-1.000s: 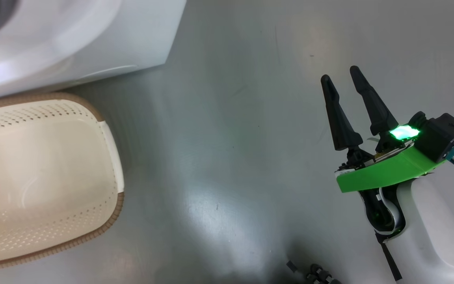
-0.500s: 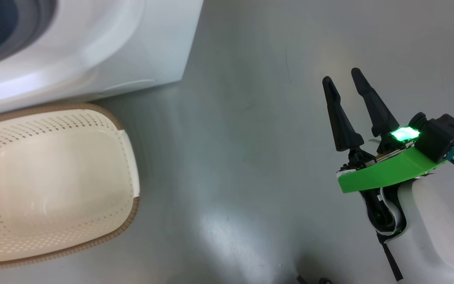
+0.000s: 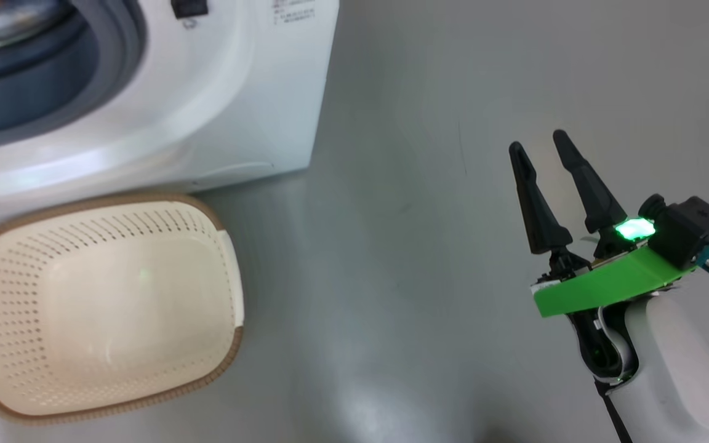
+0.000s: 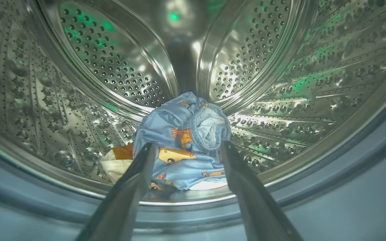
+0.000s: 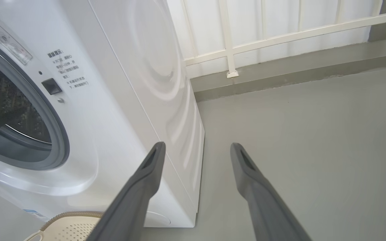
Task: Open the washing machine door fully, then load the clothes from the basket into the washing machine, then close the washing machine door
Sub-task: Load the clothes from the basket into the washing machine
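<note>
Left gripper [image 4: 188,144]: released, its two dark fingers spread wide with nothing clamped between them; it points into the mouth of the washing machine [image 3: 237,98].
Clothes [image 4: 176,132]: a bunched light-blue garment with orange-brown figures, lying on the bottom of the drum [image 4: 112,70], straight ahead of the left gripper and framed by the gap between its fingers; whether the fingers touch the fabric cannot be told.
Cream-white cloth piece [image 4: 114,165]: tucked against the blue garment, just outside the left gripper's left finger.
Rubber ring [image 4: 347,187]: grey-blue, curving below and to both sides of the left gripper, nearer to it than the clothes.
Right gripper [image 3: 538,141]: released too, fingers parted and bare, hanging above the grey floor [image 3: 391,258]; a green bracket [image 3: 607,284] sits behind its fingers.
Washing machine, from the right gripper: ahead and to the left, well apart; its white side panel runs past the left fingertip in the right wrist view, and the black latch socket [image 5: 51,86] sits beside the round opening.
Basket [image 3: 114,201]: on the floor far to the left of the right gripper, right in front of the machine; its pale bottom and perforated walls are in plain sight.
Railing [image 5: 280,33]: white, far ahead of the right gripper beyond the floor.
</note>
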### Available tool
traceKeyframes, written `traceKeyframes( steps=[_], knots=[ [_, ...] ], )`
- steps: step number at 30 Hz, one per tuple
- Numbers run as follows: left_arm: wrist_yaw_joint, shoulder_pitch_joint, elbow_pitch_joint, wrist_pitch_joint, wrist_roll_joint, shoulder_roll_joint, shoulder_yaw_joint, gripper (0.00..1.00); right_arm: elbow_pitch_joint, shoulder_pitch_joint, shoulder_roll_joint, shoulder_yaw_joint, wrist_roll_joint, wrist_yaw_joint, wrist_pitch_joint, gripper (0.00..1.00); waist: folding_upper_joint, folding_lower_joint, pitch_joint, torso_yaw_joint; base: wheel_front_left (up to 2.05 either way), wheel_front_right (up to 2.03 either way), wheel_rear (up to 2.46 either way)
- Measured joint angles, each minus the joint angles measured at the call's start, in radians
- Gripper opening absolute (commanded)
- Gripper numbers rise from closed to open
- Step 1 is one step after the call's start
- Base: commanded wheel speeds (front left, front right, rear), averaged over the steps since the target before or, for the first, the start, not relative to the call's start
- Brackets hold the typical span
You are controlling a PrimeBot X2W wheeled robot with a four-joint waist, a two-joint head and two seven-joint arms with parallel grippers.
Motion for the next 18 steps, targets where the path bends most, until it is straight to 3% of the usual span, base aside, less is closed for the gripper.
traceKeyframes(
  steps=[7,18],
  knots=[
    [0.023,0.201,-0.147,-0.008,-0.028,-0.002,0.04,1.0,0.005,0.017,-0.017,-0.004,0.0,0.0,0.0,1.0,0.0,0.0,-0.076,0.016,0.0,0.0,0.0],
    [0.124,0.49,-0.402,-0.012,-0.023,-0.025,0.057,1.0,0.027,0.072,-0.037,-0.002,0.002,0.0,0.0,1.0,0.0,0.0,-0.198,0.052,0.0,0.0,0.0]
  ],
)
